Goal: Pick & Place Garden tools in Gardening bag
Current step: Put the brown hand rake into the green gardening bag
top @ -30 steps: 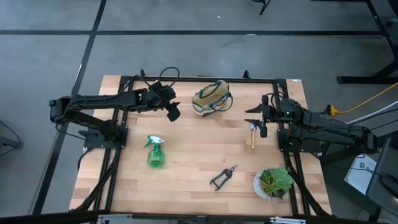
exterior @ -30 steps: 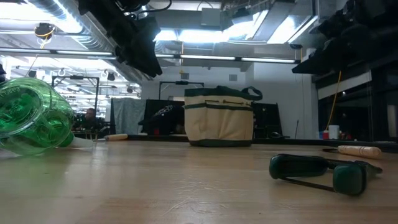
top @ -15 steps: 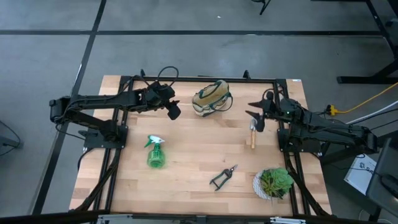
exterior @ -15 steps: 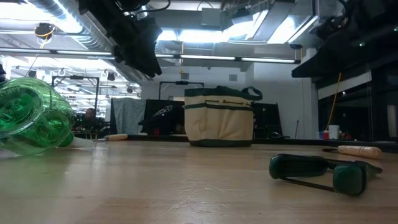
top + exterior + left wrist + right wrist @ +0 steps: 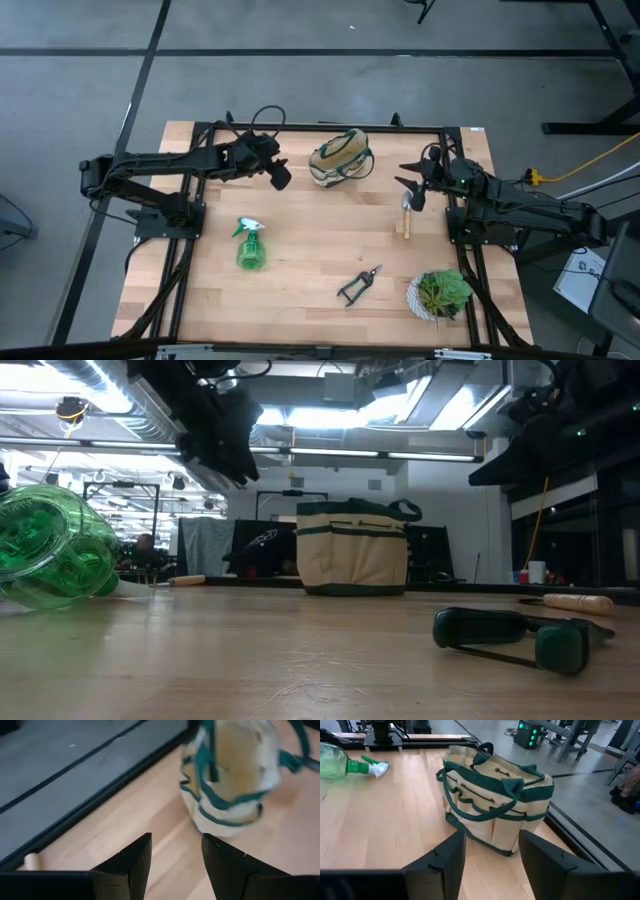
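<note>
From where I stand, the gardening bag sits upright at the far middle of the table, with the left gripper hovering just to its left and the right gripper off to its right, above a wooden-handled tool. Both grippers have their fingers parted and hold nothing. The spray bottle lies on the left, well apart from the pruning shears nearer the front.
</note>
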Controlling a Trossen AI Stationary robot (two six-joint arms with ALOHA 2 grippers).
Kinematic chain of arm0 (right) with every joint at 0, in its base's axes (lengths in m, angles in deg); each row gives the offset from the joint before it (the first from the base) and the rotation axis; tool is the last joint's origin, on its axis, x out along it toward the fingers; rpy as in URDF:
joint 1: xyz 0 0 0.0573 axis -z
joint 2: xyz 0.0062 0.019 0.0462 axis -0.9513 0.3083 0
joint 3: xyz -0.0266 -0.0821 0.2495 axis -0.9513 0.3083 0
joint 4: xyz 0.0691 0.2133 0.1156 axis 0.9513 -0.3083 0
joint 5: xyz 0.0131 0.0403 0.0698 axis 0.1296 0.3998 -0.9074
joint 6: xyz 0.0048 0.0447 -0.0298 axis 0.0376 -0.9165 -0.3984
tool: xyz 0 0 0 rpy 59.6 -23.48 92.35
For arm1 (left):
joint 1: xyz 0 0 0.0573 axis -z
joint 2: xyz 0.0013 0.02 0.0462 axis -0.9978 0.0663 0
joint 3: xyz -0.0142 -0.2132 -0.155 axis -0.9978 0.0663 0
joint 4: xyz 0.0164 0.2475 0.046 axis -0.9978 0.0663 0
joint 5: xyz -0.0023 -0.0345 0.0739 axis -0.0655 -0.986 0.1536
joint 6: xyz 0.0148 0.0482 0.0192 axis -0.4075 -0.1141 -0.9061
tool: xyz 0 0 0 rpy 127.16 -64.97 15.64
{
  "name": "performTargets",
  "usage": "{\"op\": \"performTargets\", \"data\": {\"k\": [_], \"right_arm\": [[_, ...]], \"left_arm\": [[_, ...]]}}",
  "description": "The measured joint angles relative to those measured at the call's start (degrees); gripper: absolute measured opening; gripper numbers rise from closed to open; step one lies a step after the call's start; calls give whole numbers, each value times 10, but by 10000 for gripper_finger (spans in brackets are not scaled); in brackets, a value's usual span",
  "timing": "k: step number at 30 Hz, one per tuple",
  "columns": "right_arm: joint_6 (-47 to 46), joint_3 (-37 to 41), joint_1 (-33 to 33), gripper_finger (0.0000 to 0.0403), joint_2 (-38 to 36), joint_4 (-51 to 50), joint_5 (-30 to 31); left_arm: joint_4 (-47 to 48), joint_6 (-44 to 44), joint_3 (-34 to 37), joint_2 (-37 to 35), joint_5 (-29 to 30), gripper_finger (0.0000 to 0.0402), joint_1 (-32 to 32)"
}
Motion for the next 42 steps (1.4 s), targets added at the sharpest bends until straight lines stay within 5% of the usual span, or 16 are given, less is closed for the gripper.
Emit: {"op": "performTargets", "data": {"k": [10,20,34,42], "right_arm": [[0,0,0,186,0,0,-2],[0,0,0,186,0,0,-2],[0,0,0,186,0,0,-1],[0,0,0,186,0,0,-1]], "left_arm": [[50,188,0,0,8,168,-52],[175,226,0,9,-53,169,-145],[168,76,0,120,-84,169,-309],[53,8,0,170,-158,169,-370]]}}
